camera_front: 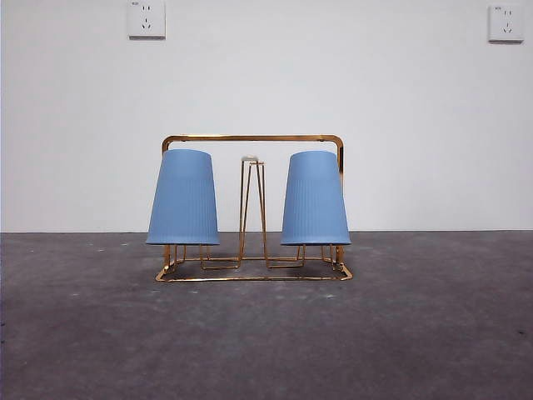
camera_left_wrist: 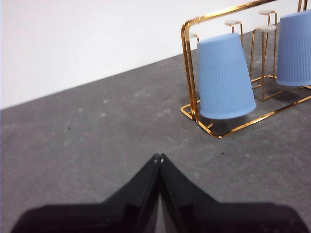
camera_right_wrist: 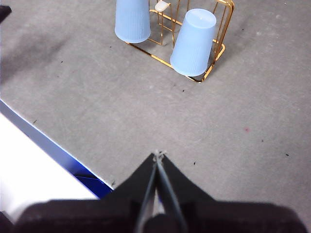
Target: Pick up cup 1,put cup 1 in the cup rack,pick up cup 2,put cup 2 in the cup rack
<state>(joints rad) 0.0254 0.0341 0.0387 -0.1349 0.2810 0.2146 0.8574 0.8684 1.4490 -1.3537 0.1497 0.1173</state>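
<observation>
The gold wire cup rack (camera_front: 252, 138) stands in the middle of the grey table. Two blue ribbed cups hang upside down on its prongs: one on the left (camera_front: 183, 198) and one on the right (camera_front: 315, 200). In the left wrist view the rack (camera_left_wrist: 187, 73) and the near cup (camera_left_wrist: 223, 77) lie ahead, the other cup (camera_left_wrist: 295, 48) behind it. In the right wrist view the rack (camera_right_wrist: 221, 46) holds both cups (camera_right_wrist: 194, 42) (camera_right_wrist: 132, 19). My left gripper (camera_left_wrist: 159, 158) is shut and empty, well away from the rack. My right gripper (camera_right_wrist: 158, 155) is shut and empty, also well back.
A bare prong with a white cap (camera_front: 251, 160) stands between the cups. The grey table top (camera_front: 266, 333) runs to a white wall with two sockets (camera_front: 146, 18). The table's edge with a blue strip (camera_right_wrist: 73, 162) shows in the right wrist view.
</observation>
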